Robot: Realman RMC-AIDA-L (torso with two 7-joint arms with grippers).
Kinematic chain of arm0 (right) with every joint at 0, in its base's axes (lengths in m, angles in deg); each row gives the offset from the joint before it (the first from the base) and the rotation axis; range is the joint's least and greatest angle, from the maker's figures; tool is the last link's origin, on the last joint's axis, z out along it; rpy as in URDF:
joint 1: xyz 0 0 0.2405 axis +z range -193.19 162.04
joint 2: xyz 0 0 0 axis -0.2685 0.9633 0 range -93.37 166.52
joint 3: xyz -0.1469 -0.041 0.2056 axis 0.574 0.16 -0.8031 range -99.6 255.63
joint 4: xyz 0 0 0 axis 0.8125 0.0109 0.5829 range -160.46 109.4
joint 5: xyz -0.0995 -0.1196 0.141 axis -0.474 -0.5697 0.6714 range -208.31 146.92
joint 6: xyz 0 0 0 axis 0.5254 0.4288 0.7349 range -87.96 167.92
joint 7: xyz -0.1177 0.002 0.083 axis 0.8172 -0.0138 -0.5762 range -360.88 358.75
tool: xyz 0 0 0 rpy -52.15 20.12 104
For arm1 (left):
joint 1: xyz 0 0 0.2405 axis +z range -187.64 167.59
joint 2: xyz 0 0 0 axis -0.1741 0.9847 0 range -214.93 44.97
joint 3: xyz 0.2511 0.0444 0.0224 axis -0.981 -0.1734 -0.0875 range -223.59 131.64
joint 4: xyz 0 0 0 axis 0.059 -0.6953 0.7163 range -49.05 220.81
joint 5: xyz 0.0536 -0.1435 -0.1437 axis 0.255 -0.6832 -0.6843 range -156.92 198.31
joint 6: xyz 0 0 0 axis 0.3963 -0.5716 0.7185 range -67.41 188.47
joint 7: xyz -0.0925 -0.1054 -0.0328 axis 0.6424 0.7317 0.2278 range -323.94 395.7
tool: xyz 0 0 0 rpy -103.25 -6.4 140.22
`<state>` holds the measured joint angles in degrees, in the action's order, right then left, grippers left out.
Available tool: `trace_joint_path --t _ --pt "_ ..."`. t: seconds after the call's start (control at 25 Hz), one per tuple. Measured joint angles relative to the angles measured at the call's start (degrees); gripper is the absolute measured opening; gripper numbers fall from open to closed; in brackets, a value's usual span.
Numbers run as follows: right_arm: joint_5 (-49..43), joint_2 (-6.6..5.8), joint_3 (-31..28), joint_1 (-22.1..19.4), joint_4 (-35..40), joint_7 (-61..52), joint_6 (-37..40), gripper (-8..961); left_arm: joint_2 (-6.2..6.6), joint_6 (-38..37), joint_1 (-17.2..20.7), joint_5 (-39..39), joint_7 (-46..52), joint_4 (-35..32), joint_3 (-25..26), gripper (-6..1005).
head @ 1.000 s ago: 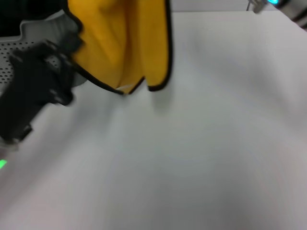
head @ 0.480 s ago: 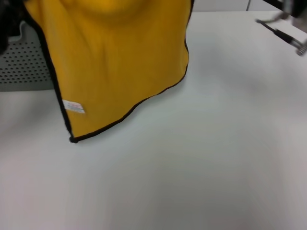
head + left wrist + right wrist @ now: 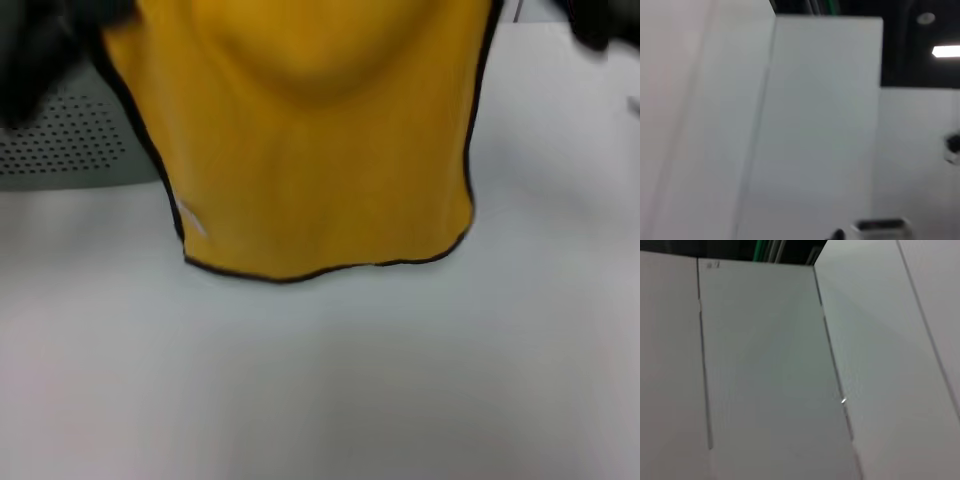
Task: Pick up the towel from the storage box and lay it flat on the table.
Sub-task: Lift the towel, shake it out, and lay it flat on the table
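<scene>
The table (image 3: 330,390) fills the near part of the head view as a broad white surface. Above it hangs the towel (image 3: 310,150), spread wide with its bright yellow side toward the camera and its black edge binding running down both sides and along the bottom. The bottom hem sags in a shallow curve just over the table, but whether it touches the surface is not clear. A small white label (image 3: 192,222) sits near the towel's lower corner on the robot's left. The upper part of the towel runs out of the picture, with a soft fold bulging near its middle.

Behind the towel, on the robot's left, the storage box (image 3: 80,150) stands on the table, its pale grey-green side showing rows of small round holes.

Dark blurred shapes sit beyond the towel's 2 upper corners, but neither gripper can be made out, so how their jaws stand cannot be told. The 2 wrist views show mostly pale panels and dark background.
</scene>
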<state>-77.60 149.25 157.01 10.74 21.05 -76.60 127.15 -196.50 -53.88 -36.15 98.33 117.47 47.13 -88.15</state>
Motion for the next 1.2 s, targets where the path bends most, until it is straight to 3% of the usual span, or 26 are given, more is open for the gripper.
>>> trace_joint_path --t 0.12,0.2,0.28,0.4,0.52,0.64,0.8,0.92,1.2 --pt "-4.2 -0.42 -0.1 -1.2 -2.0 -4.6 6.5 4 0.23 -1.1 1.3 0.1 0.6 -2.0 -4.4 36" --pt "-6.5 -0.55 -0.1 -3.0 -1.1 -8.6 11.5 3 1.51 -2.3 5.1 -2.0 1.8 -6.7 -12.3 38" --pt "-6.9 -0.26 -0.6 -5.1 0.6 -10.4 14.5 3 2.4 -2.3 6.5 -3.6 2.2 -8.4 -15.3 39" --pt "-7.4 0.73 -3.5 -9.6 4.0 -12.7 16.3 3 5.79 -2.4 9.3 -12.8 4.7 -10.9 -23.4 41" --pt "-8.1 0.73 -4.3 -10.9 2.7 -14.1 16.3 3 7.38 -2.3 10.9 -18.1 5.9 -11.0 -28.0 43" --pt "-11.5 1.54 -4.0 -10.1 -2.5 -14.2 15.4 3 5.86 -2.0 10.1 -14.1 5.7 -6.8 -25.6 45" --pt "-17.8 3.24 -3.6 -7.1 -10.9 -11.6 9.9 3 3.43 2.5 4.8 5.7 3.0 5.5 -13.9 48" --pt "-18.4 3.45 -3.1 -5.2 -14.7 -9.0 4.8 4 2.29 10.3 3.1 17.4 2.1 8.0 -8.7 50" --pt "-18.3 2.93 -3.6 -3.2 -14.6 -6.5 -4.0 4 1.93 19.6 2.9 20.6 2.5 7.3 -6.9 55"
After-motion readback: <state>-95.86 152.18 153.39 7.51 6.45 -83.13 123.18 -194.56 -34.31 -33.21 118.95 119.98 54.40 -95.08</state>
